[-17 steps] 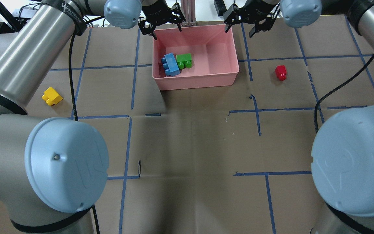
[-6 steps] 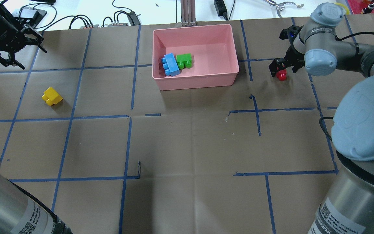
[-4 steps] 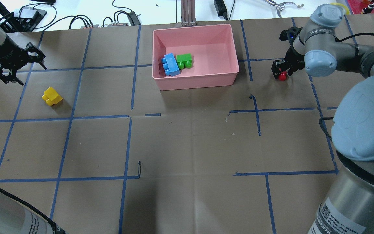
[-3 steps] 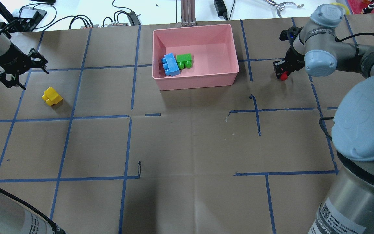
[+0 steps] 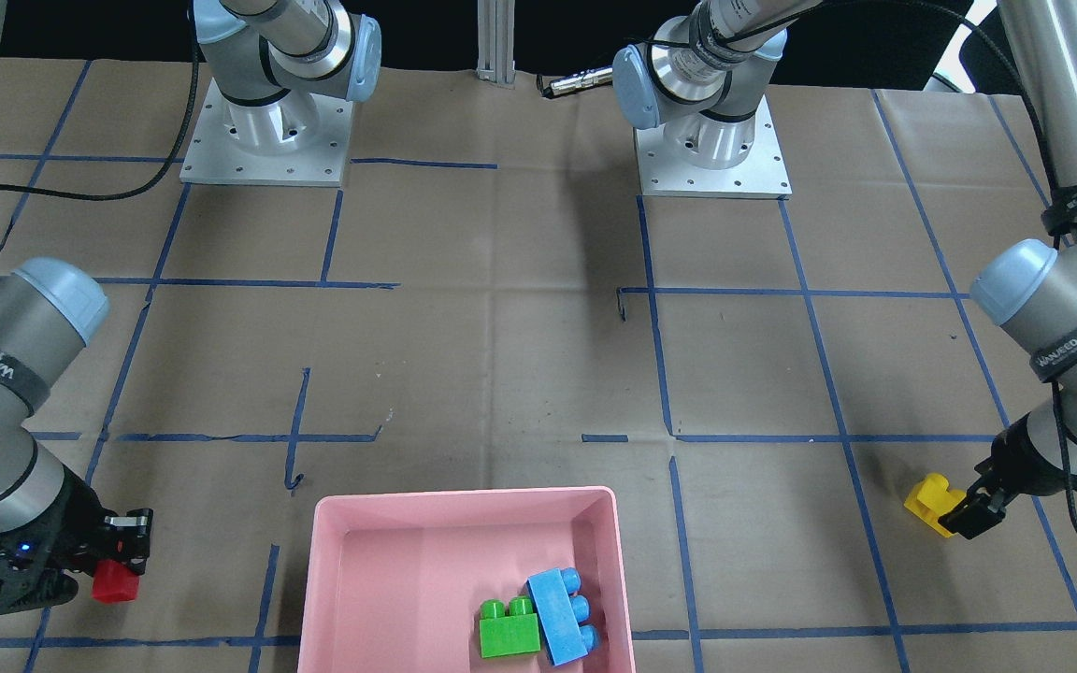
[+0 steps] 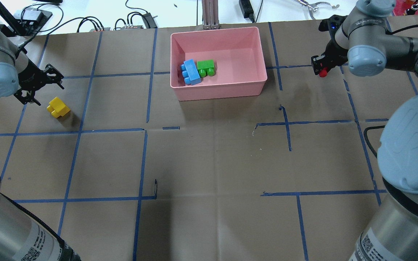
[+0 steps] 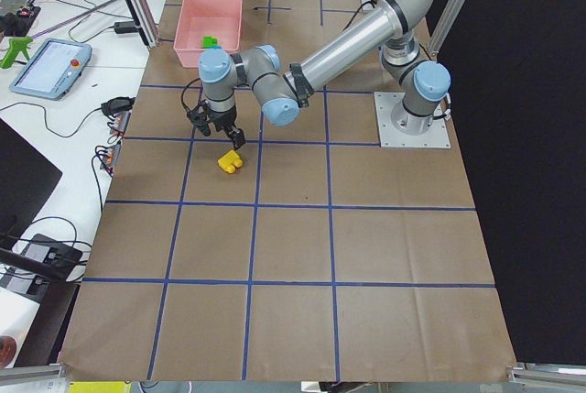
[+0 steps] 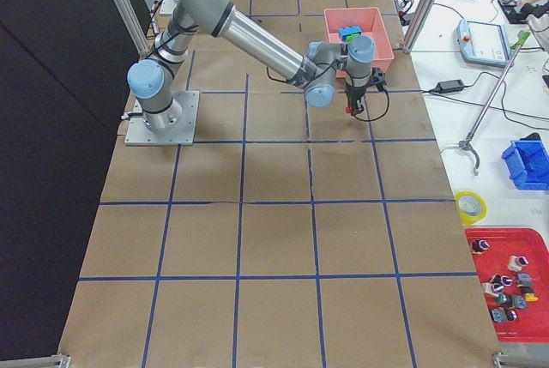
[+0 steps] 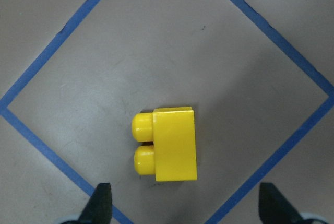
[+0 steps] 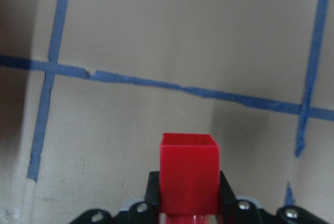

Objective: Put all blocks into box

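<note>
**On the counter (image 6: 209,163): red brick gripped, yellow one loose under a spread gripper**

On the brown paper counter with its blue tape grid, the shallow rectangular pink plastic box (image 6: 220,92) sat at the far middle in the overhead view. Inside it, against its left end, lay the light blue three-stud plastic brick (image 6: 191,71) and the green two-stud plastic brick (image 6: 206,67), touching each other.

The right gripper (image 6: 320,69) was closed on the small red one-stud plastic brick (image 6: 323,73), off the box's right side and outside it. The wrist view showed the brick pinched between both fingers. It looked to be off the counter.

The yellow two-stud plastic brick (image 6: 58,107) lay on its side on the counter, well apart from the box on its left, inside a taped square. The left gripper (image 9: 188,205) hung close over it with fingers spread wide and nothing between them. Its fingertips (image 9: 102,203) were clear of the brick, no contact. In the overhead view this gripper sat just beside the brick, on the side away from the box.
</note>
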